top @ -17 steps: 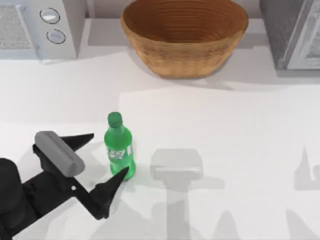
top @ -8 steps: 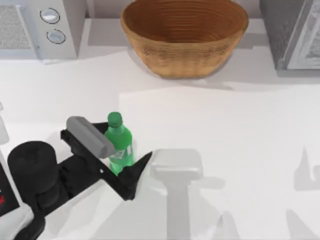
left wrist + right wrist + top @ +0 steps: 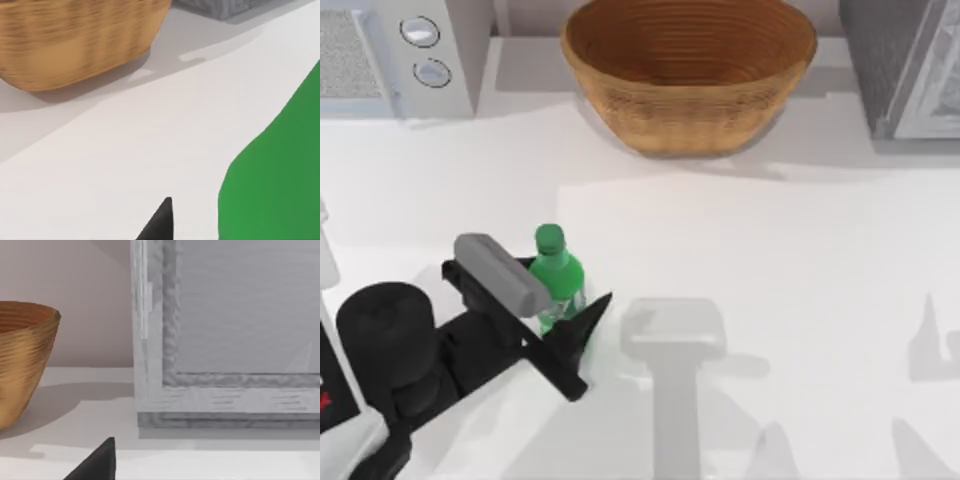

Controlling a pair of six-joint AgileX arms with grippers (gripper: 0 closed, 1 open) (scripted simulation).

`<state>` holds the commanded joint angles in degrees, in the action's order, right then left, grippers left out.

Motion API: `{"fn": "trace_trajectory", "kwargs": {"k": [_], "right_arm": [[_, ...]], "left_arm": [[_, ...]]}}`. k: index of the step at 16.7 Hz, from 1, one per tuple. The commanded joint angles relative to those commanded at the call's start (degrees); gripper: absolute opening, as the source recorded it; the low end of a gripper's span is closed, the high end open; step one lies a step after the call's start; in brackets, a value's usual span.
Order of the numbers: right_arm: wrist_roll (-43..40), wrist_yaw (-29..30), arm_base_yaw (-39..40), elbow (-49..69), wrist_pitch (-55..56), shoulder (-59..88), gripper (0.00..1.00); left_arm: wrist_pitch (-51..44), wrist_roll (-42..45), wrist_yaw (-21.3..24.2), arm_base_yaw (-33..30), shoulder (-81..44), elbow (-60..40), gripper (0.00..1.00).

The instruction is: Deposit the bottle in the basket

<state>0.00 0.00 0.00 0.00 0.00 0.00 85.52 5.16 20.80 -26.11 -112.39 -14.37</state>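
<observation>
Table point(image 3: 800, 260): white, flat; bears all items below.

Basket point(image 3: 690, 70): wide woven bowl at the table's far edge, centre, open mouth upward. Stiff, stable, an easy target. Also seen in the left wrist view point(image 3: 75, 40) and the right wrist view point(image 3: 22, 360).

Appliances: a grey box with two dials point(image 3: 405, 50) at far left; a grey cabinet point(image 3: 905, 65) at far right.

Left gripper point(image 3: 555, 295): near left of the table, fingers spread to either side of the bottle's body, one fingertip point(image 3: 592, 310) on its near right. Jaws look close to the bottle, but actual contact cannot be told. Not yet clamped, by my reading.

Right gripper: parked at the right; one dark fingertip point(image 3: 97, 462) shows, finger state cannot be told.

Bottle point(image 3: 558, 285): small, green, upright, near left of the table, well apart from the basket. Judged light, plastic, smooth and round, hence apt to slip or tip. Best taken at the label band around the middle, with moderate squeeze; the neck is too narrow.
</observation>
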Motion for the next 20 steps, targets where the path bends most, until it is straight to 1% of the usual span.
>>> {"fn": "trace_trajectory", "kwargs": {"k": [6,7,16,18,20], "right_arm": [[0.00,0.00,0.00,0.00,0.00,0.00,1.00],[0.00,0.00,0.00,0.00,0.00,0.00,1.00],[0.00,0.00,0.00,0.00,0.00,0.00,1.00],[0.00,0.00,0.00,0.00,0.00,0.00,1.00],[0.00,0.00,0.00,0.00,0.00,0.00,1.00]], "left_arm": [[0.00,0.00,0.00,0.00,0.00,0.00,0.02],[0.00,0.00,0.00,0.00,0.00,0.00,0.00],[-0.04,0.07,0.03,0.03,0.07,0.07,0.00],[-1.62,0.38,0.93,0.50,1.71,0.10,0.00],[-5.50,0.93,2.63,1.77,5.64,0.27,0.00]]}}
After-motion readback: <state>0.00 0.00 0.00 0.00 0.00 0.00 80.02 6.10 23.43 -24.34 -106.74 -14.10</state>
